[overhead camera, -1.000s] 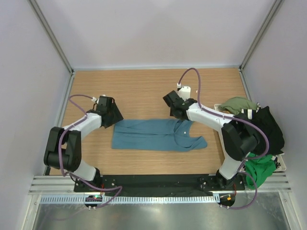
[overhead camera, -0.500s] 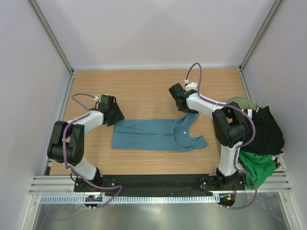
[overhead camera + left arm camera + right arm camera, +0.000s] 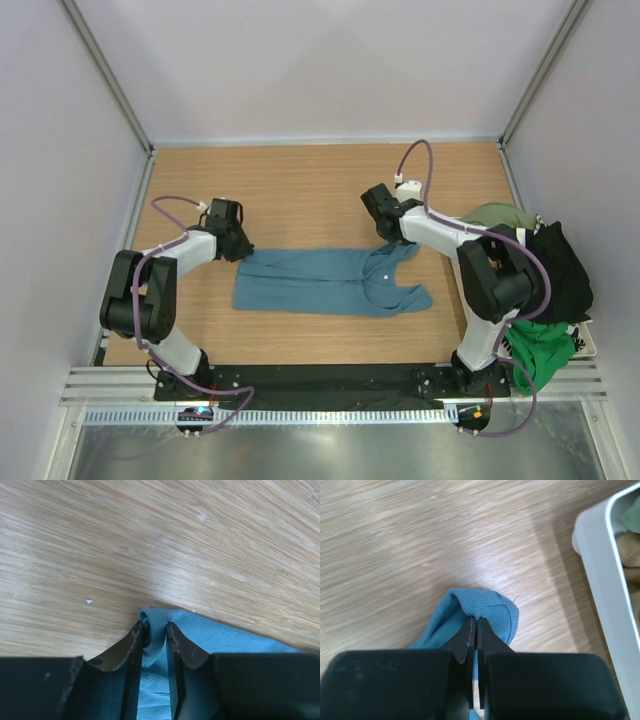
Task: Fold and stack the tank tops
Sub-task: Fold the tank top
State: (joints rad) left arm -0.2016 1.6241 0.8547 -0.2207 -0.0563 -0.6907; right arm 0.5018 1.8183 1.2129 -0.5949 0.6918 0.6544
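Teal tank top (image 3: 330, 282) near white bin (image 3: 597, 565)

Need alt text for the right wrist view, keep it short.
The right tool pinches a folded edge of the teal tank top, jaws shut on the cloth, over the wooden table. The rim of a white bin shows at the right edge.

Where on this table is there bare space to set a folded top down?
Widest bare wood: the far strip of the table, between the teal tank top and the back wall. A narrower strip lies between that top and the arm bases. The right edge is crowded with the white bin and heaped tops.
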